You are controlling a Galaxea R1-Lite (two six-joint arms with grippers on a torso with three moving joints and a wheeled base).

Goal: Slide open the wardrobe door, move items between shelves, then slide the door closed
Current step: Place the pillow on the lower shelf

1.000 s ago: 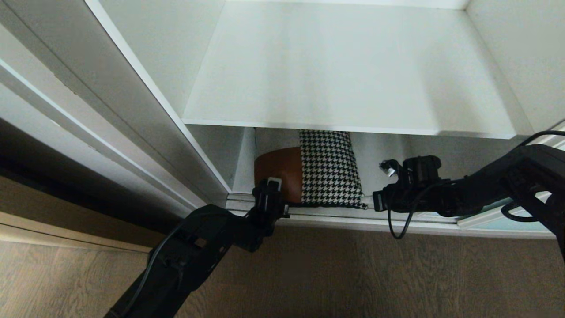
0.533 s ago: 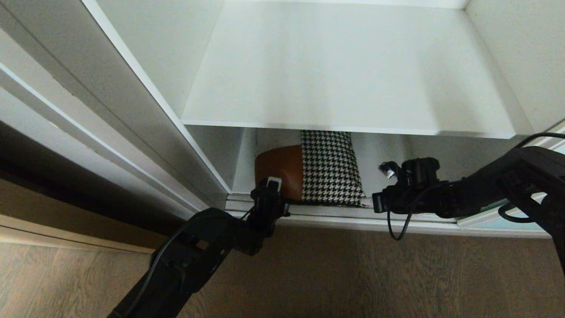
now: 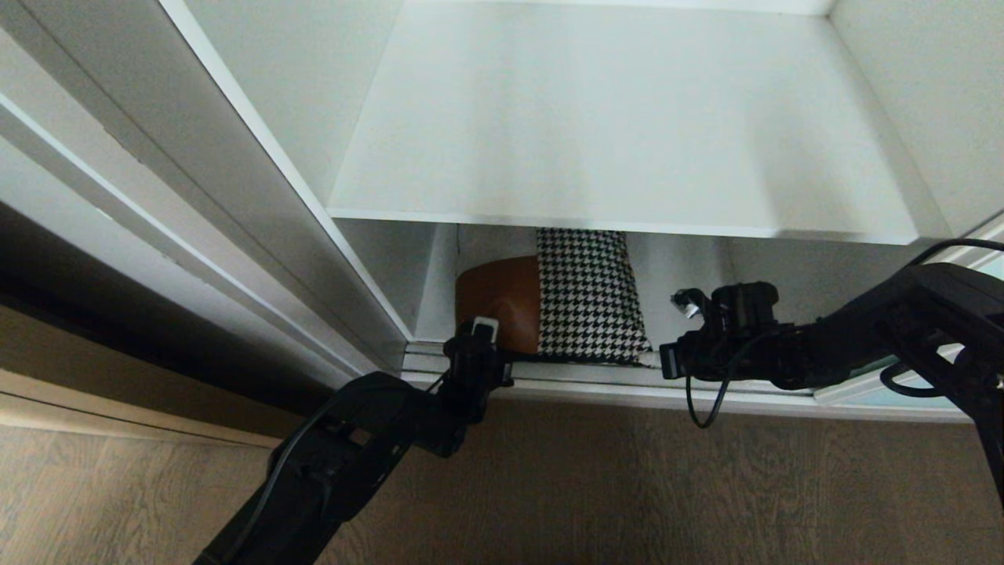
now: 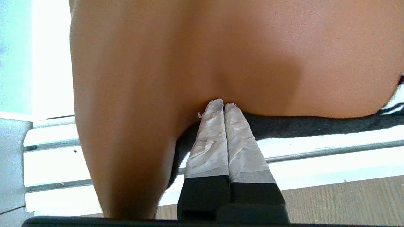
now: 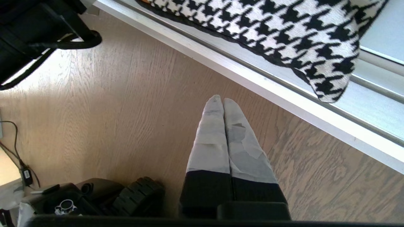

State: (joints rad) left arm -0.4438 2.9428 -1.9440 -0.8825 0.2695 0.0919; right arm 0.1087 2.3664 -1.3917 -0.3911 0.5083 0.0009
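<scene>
Brown leather and black-white houndstooth, that's the cushion (image 3: 553, 302) lying on the lower shelf (image 3: 674, 286) under the wide white upper shelf (image 3: 620, 125), its front edge right at the silver door track (image 3: 596, 377). The left gripper (image 4: 223, 102) has its taped fingers (image 4: 210, 138) pressed together, tips touching the leather patch at the cushion's front edge, nothing between them. The right gripper (image 5: 222, 100) hangs over the wood floor (image 5: 126, 104) just off the houndstooth corner, fingers likewise pinched together and empty
</scene>
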